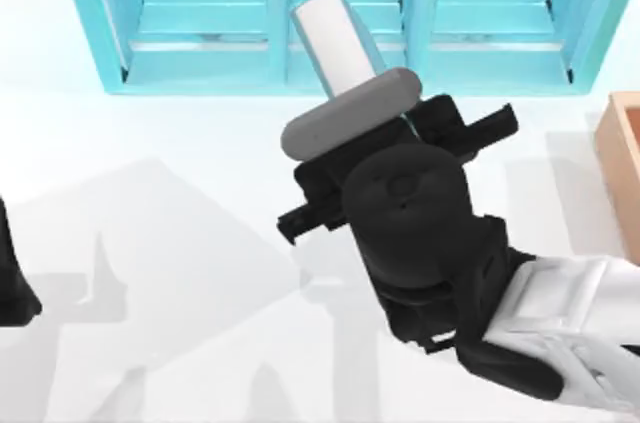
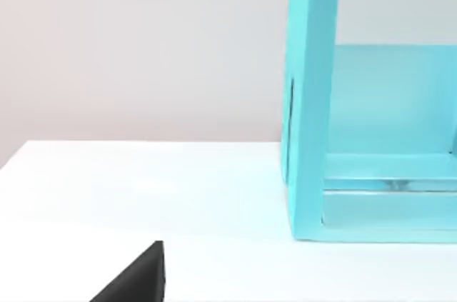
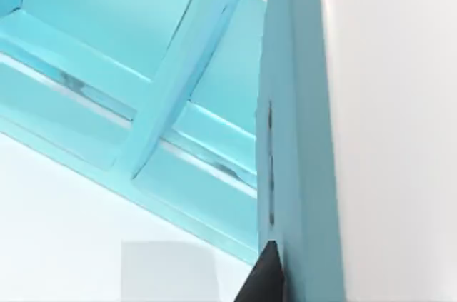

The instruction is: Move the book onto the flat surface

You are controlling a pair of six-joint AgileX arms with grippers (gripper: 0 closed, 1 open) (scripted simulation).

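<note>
The right claw (image 1: 385,113) is clamped on the book (image 1: 335,38), its long axis tilting far-left toward the blue shelf (image 1: 200,53) above the white worktop (image 1: 150,193), while the left claw (image 1: 12,283) sits parked far left, grip state unclear.

A light-blue shelf unit (image 1: 350,18) spans the upper part of the top view, its upright dividers splitting it into open compartments, and it casts a faint reflection at its base. At the right edge of that view, about mid-height, the corner of a tan wooden box (image 1: 622,158) comes into frame. In the left wrist view a plain pale grey wall (image 2: 143,45) fills the upper left behind the shelf unit's side panel.
</note>
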